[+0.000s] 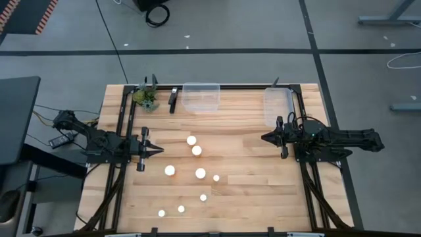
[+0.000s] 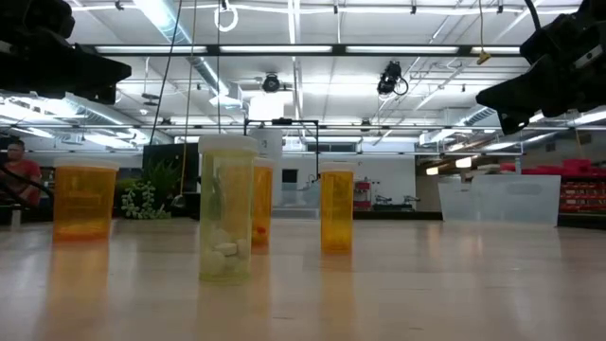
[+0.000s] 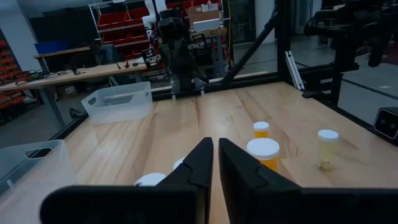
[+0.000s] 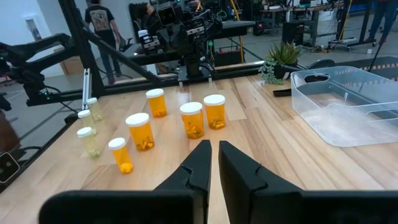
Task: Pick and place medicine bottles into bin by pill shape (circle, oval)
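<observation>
Orange medicine bottles, pills visible from right wrist.

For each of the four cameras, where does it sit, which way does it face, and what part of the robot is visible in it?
High view: above the table, looking straight down; both arms, left tool, right tool.
Low view: at tabletop height, looking level across medicine bottles into the room; arms dark overhead.
Left wrist view: on the left arm, facing the right arm; own shut fingers below.
Right wrist view: on the right arm, facing the left arm; own shut fingers below.
Shared: both wrist views show a clear bin.
</observation>
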Motion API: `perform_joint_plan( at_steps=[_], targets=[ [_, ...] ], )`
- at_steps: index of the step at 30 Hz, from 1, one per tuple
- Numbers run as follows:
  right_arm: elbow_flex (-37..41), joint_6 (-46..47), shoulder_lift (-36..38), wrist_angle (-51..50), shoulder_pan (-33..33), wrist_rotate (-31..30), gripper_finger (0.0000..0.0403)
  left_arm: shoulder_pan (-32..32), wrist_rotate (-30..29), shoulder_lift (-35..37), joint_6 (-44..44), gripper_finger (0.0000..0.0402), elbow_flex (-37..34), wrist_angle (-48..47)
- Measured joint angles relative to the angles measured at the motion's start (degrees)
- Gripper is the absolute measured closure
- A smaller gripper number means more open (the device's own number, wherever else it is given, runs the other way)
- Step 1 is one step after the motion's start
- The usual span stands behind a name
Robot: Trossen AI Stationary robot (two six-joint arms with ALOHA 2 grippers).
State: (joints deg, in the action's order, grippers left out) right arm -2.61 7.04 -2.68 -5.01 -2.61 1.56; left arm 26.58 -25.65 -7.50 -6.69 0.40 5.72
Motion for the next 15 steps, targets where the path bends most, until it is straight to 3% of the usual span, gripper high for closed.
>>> perform_joint_plan(
  at_steps=[9, 15],
  targets=[
    [0.02, 0.36, -0.02, 0.30, 0.00, 0.00, 0.0366, 0.00, 0.00, -0.01, 0.00, 0.0369, 0.00, 0.00],
    [0.02, 4.96, -0.02, 6.47, 0.00, -0.02, 0.0366, 0.00, 0.00, 0.01, 0.00, 0.0374, 0.00, 0.01]
  ],
)
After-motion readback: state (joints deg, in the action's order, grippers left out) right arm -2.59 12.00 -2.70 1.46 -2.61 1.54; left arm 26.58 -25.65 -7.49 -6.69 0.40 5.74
